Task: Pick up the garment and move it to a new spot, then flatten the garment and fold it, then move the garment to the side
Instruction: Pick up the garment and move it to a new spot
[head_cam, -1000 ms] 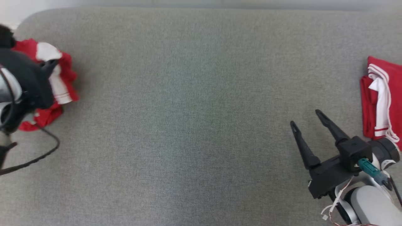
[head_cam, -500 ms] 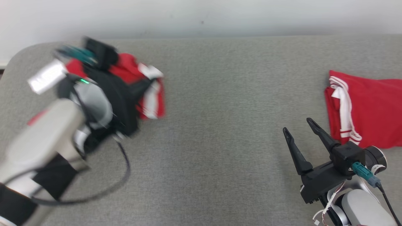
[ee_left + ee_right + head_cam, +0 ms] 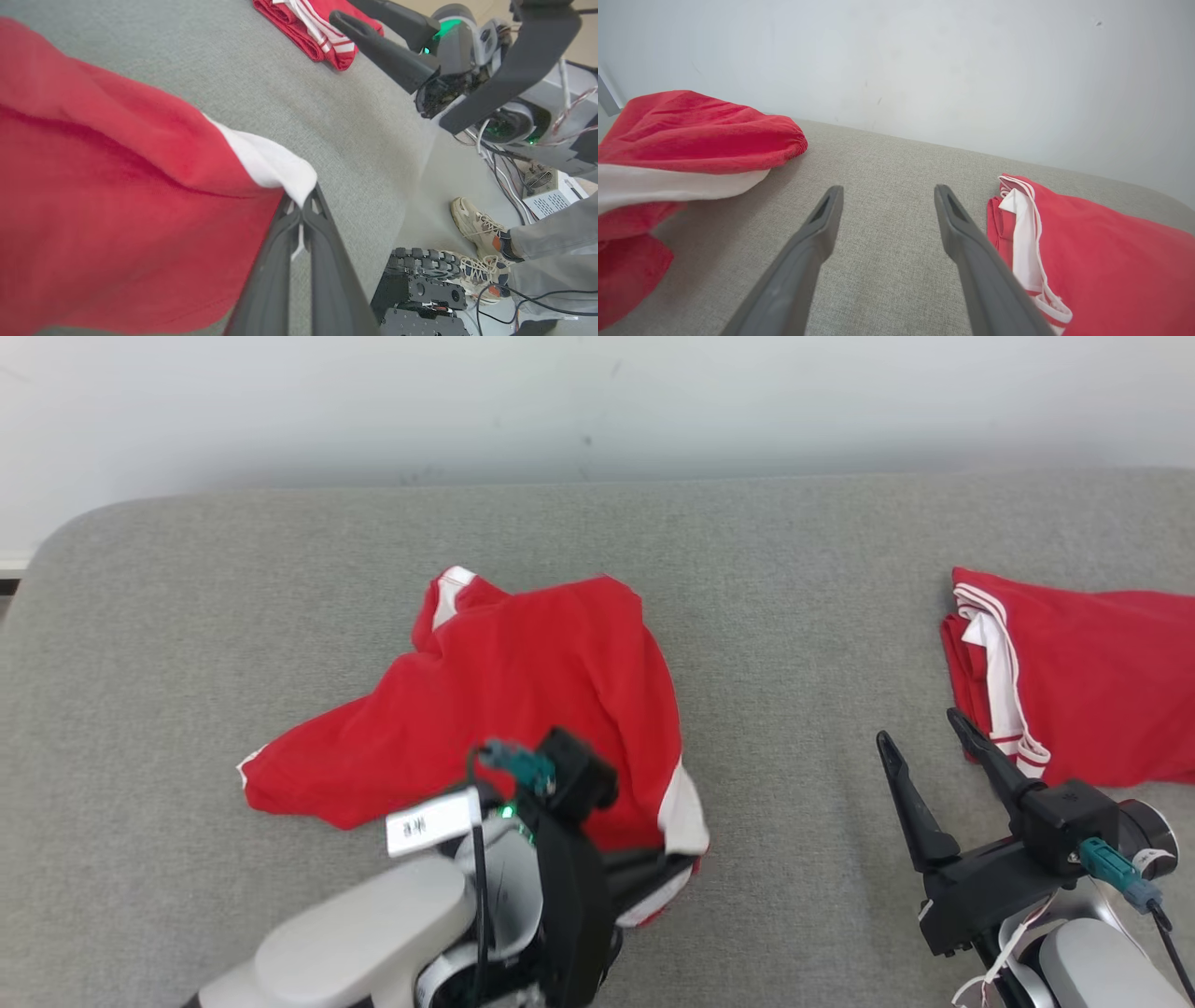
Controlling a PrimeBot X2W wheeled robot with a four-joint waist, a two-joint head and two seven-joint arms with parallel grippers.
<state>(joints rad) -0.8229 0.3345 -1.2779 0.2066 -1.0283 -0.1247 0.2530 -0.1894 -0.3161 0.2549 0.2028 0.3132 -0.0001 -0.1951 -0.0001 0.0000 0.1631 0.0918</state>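
While the left gripper [image 3: 686, 861] is clamped fully shut on the white-banded hem of the garment [image 3: 523, 691], the head view has that red piece sprawled and crumpled about mid-way along the grey cushion [image 3: 187, 616], nearer its back edge than the front one. Hem corner looks lifted where the claw pinches it. Reads as the move-to-a-new-spot step, flattening not yet done. Right gripper [image 3: 917, 726] hovers near the front right corner, jaws spread wide, nothing in them. It sits just beside a folded red garment [image 3: 1083, 672] lying at the cushion's right edge, probably parked there to keep out of the carry

Left wrist view: both fingers pressed together with white trim sandwiched at the tips, red cloth draping off to the left. Grip is on the edge only, so my guess is fine for dragging, poor for smoothing. Past the cushion's front edge a person's shoes [image 3: 476, 224] and cables on the floor

Right wrist view: fingers [image 3: 808, 252] well apart over bare cushion, garment bunched to their left with the white band showing, folded piece to their right, touching neither. Likely placed between the two so it can take the garment's free side for spreading
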